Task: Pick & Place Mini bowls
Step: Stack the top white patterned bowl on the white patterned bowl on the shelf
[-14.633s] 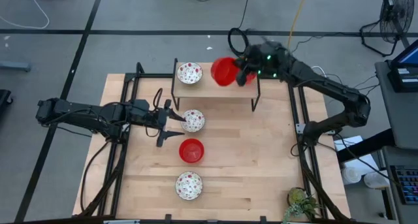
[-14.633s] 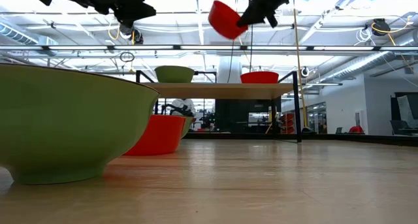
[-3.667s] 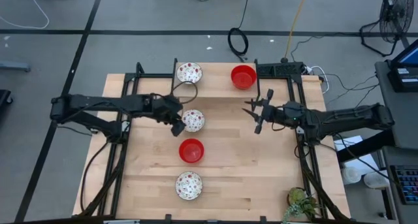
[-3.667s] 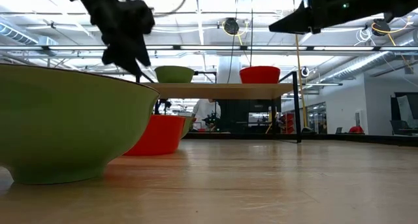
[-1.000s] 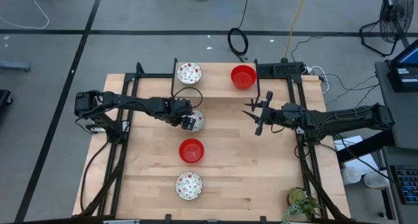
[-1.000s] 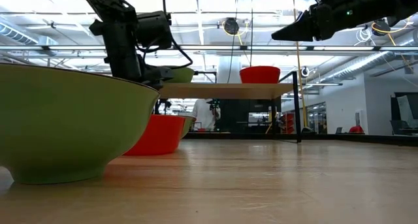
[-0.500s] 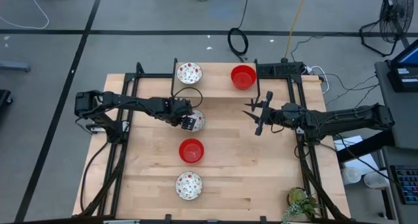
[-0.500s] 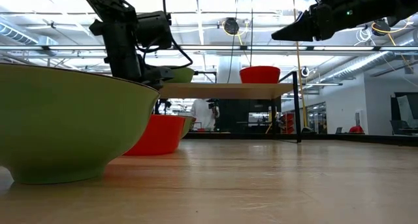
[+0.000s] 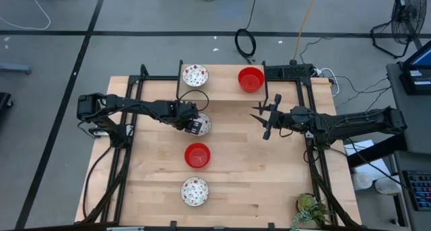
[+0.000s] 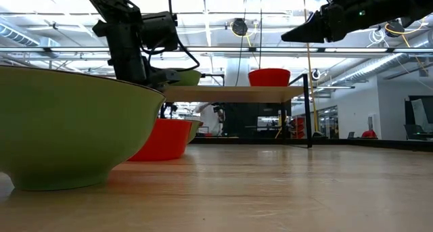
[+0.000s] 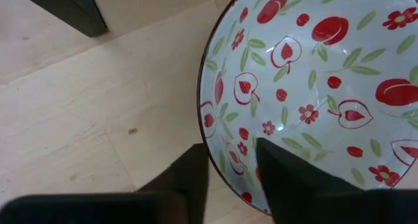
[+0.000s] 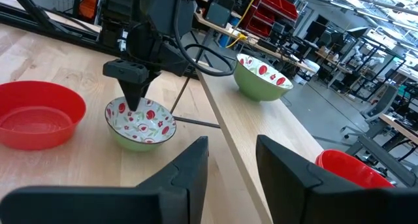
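Jaws of the left gripper straddled the rim of a patterned mini bowl, one finger inside and one outside, closing on it; a second before they had stood wider around that rim. That arm reached in low from the left, wrist bent down onto the bowl. Just beyond those jaws lay a red mini bowl on the worktop. The right gripper hovered well apart, jaws partly spread and empty.
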Robot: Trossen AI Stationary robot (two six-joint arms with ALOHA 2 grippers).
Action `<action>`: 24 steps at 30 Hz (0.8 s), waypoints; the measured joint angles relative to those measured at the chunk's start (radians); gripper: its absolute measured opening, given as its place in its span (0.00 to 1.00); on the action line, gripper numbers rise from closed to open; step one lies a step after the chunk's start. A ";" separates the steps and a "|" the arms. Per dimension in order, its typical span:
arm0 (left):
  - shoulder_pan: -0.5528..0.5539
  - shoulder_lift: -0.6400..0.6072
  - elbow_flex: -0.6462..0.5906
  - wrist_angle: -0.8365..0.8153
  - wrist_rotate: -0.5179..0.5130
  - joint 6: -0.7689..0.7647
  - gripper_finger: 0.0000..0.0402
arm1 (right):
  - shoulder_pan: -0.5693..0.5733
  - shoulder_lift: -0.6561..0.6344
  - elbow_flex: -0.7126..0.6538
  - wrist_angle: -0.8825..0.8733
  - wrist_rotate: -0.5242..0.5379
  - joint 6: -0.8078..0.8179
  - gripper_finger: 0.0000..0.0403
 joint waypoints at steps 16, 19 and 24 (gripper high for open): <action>0.000 -0.006 0.004 0.008 0.009 0.040 0.03 | 0.000 0.000 0.000 0.000 0.000 0.000 0.29; 0.000 -0.001 0.001 0.006 0.000 0.058 0.07 | 0.000 0.000 0.000 0.000 0.000 0.000 0.29; 0.000 -0.002 0.001 0.012 -0.005 0.078 0.05 | 0.000 0.000 0.000 0.000 0.000 0.000 0.29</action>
